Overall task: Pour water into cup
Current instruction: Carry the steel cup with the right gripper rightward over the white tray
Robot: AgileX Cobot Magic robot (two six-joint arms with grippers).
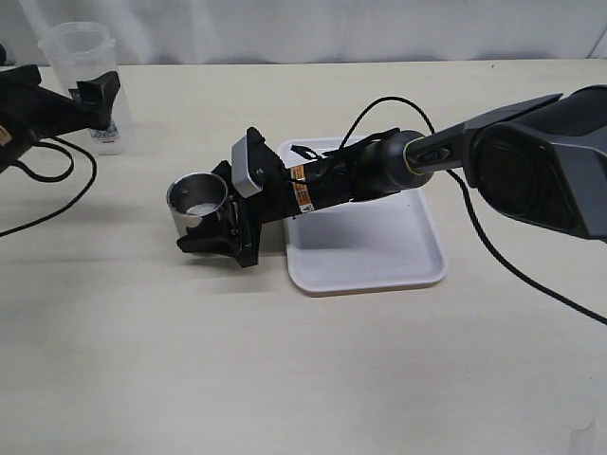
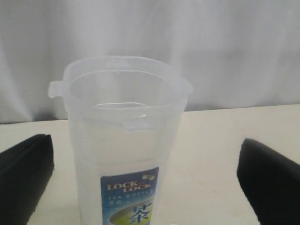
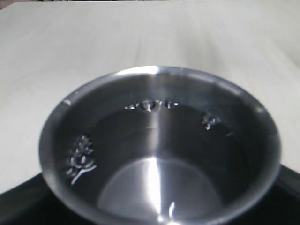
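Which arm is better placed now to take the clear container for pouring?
Left. Its jaws stand open on both sides of the clear container; the right arm is at the cup, away from it.

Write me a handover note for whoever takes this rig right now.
Left tool: open, straddling the upright clear Lock&Lock container, far left in the exterior view, not gripping.
Right tool: shut on the steel cup, which stands left of the white tray.
Done: cup seems to hold some water, with bubbles at its wall.
To do: confirm the fill; otherwise grasp container and pour.
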